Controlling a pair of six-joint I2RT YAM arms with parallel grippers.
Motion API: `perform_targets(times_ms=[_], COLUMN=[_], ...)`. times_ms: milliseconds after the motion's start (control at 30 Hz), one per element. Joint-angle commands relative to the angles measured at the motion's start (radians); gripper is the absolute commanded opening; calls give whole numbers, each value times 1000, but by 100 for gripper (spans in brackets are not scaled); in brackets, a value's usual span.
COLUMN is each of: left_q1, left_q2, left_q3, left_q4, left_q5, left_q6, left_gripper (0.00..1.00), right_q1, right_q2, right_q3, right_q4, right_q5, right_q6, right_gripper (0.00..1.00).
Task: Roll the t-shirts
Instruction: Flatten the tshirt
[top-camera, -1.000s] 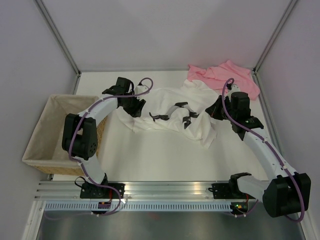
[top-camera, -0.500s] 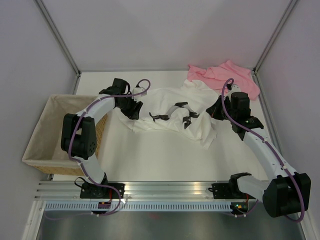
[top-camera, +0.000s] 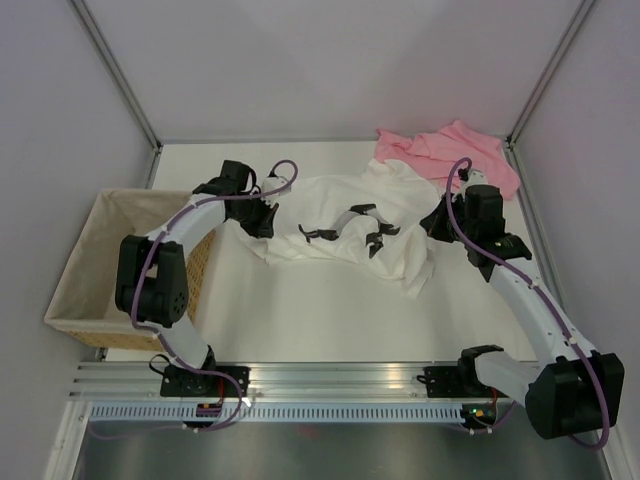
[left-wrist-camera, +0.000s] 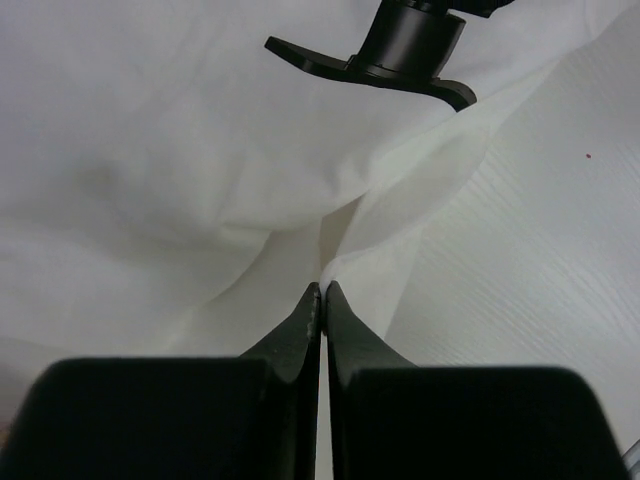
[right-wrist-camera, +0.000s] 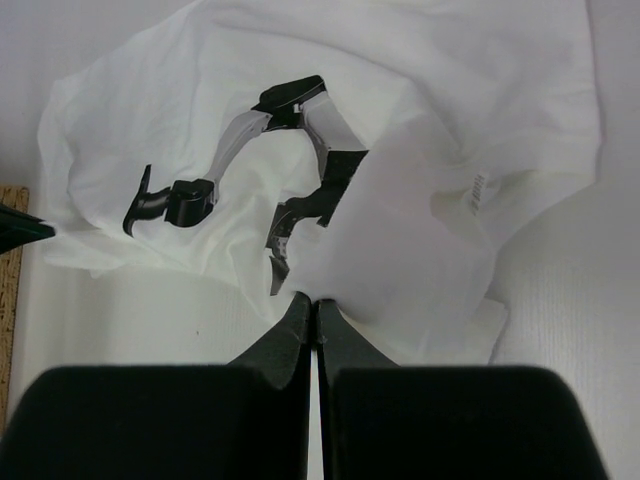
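Observation:
The white t-shirt (top-camera: 330, 205) lies crumpled in the middle of the table, its black print (top-camera: 362, 228) facing up. My left gripper (top-camera: 266, 222) is at its left edge, shut on a fold of the white cloth (left-wrist-camera: 180, 150); the left wrist view shows the tips (left-wrist-camera: 322, 288) pinched together on it. My right gripper (top-camera: 432, 225) is at the shirt's right edge, shut on a raised flap of the same shirt (right-wrist-camera: 440, 100), with its fingertips (right-wrist-camera: 315, 302) closed. The pink t-shirt (top-camera: 450, 150) lies bunched in the back right corner, touching the white one.
A cloth-lined wicker basket (top-camera: 90, 260) stands off the table's left edge under the left arm; its rim (right-wrist-camera: 8, 250) shows at the left of the right wrist view. Grey walls and metal posts close in the back and sides.
The left gripper's jaws have closed on the white shirt's left edge, and the left arm has shifted slightly left. The right arm has edged right a little, still gripping.

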Motion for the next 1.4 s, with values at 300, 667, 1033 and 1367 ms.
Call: perform_targets(times_ms=[300, 667, 1033, 1367], left_q1=[119, 122, 122, 122], left_q2=[-606, -637, -420, -381], left_q3=[86, 278, 430, 628], left_q4=[10, -35, 72, 114], left_q5=[-212, -385, -513, -553], left_q6=[-140, -158, -249, -262], left_gripper=[2, 2, 2, 2], right_q1=[-142, -144, -156, -231], right_q2=[-293, -417, 162, 368], right_q3=[407, 520, 783, 1268], right_q4=[-331, -379, -118, -213], right_q5=[258, 433, 81, 8], right_q6=[-115, -99, 23, 51], right_gripper=[0, 0, 0, 0])
